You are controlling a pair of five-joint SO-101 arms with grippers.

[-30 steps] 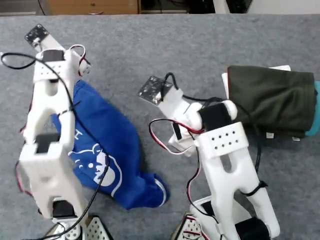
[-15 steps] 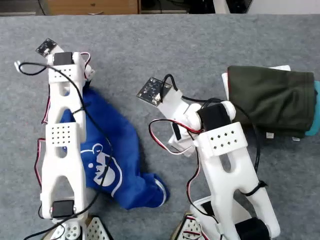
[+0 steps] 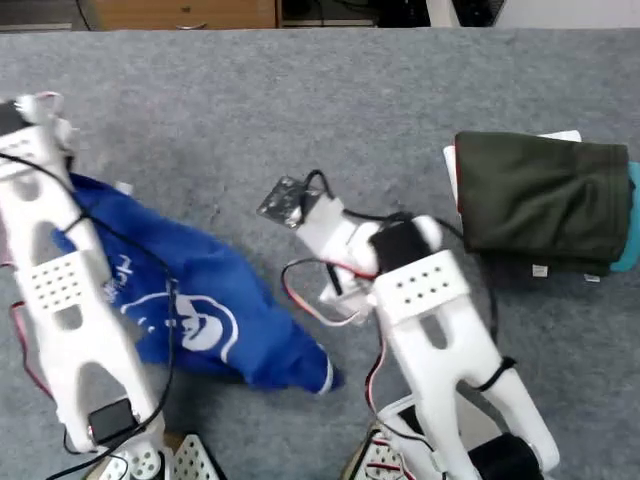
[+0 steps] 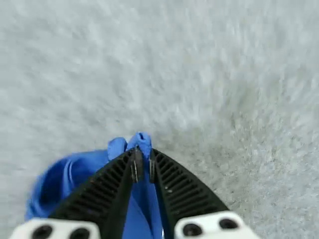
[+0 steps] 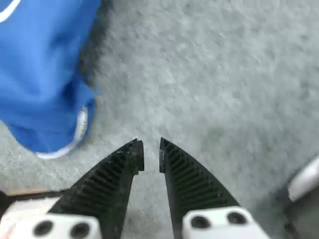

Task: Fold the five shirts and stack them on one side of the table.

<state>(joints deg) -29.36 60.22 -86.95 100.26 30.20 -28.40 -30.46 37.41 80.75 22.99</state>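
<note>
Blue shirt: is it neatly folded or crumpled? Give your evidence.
Crumpled: the blue shirt lies in an uneven heap, one edge pinched in the shut left gripper.

You have two arms over the worktop: left arm, right arm. One blue shirt lies loose. One stack holds one dark green shirt on top, with one teal edge, one white edge and one red edge beneath.

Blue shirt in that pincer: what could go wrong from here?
1. The left gripper pinches just a small tip of the blue shirt; the fabric may slip out when pulled.
2. The shirt lies crumpled and the right gripper holds nothing, over bare table near its edge; pulled by one corner, it might bunch rather than spread.
</note>
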